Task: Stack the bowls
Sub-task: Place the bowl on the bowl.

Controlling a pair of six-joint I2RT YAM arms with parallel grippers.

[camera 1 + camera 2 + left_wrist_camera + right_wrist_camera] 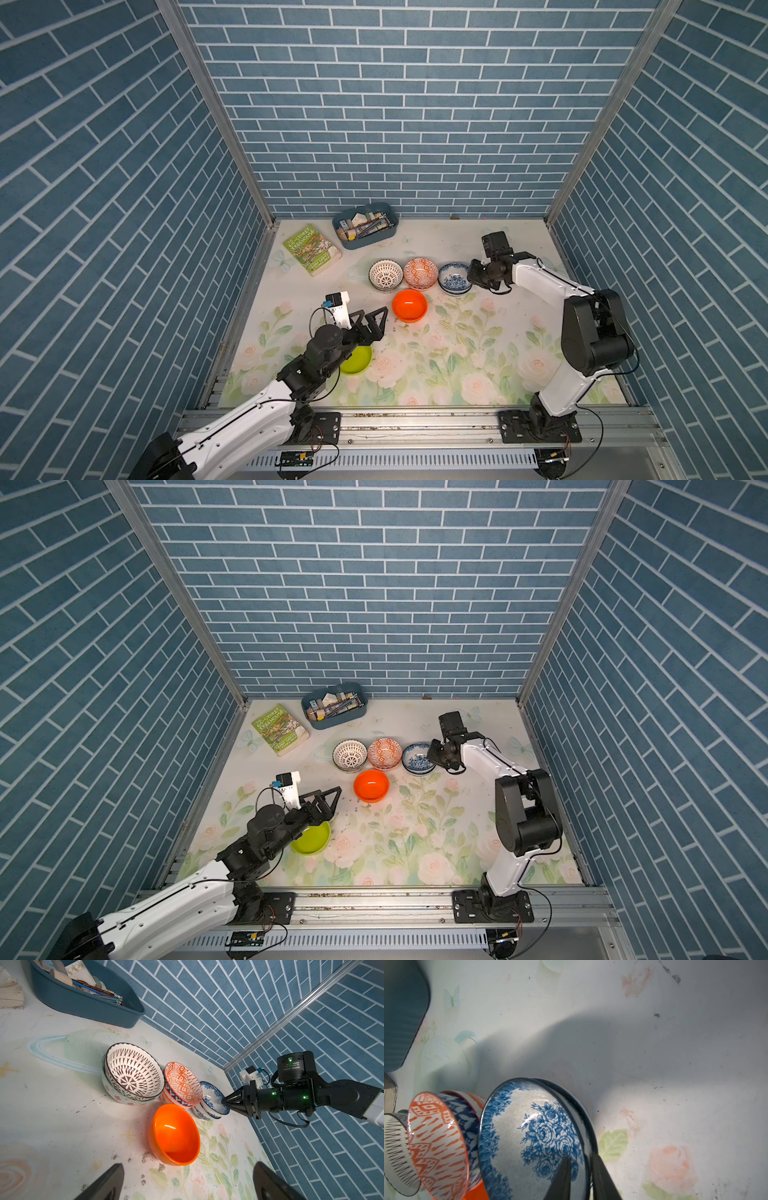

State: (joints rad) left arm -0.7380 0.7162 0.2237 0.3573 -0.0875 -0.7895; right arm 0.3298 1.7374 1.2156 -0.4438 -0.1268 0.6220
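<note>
The right tool (224, 1102) has its two fingers slightly apart, one inside and one outside the rim of the upper blue floral bowl (537, 1132); whether they pinch that rim or stand just clear of it I cannot tell. This bowl sits nested and tilted in the lower blue floral bowl (200, 1113), at the right end of a row toward the back of the table (498, 332). Just beside it is the orange-white bowl (420, 272), nested in another patterned bowl, and next along is the white lattice bowl (385, 274), seated in the pale bowl (116, 1095) with a small red pattern. The plain orange bowl (409, 305) stands alone in front of the row, close to the middle stack. The left tool (380, 322) hangs with its fingers spread wide and empty, aimed toward the orange bowl but apart from it. Under its wrist lies the lime green bowl (359, 359), partly hidden. At the back are a blue tray (361, 243) of stationery and a book (311, 249).
</note>
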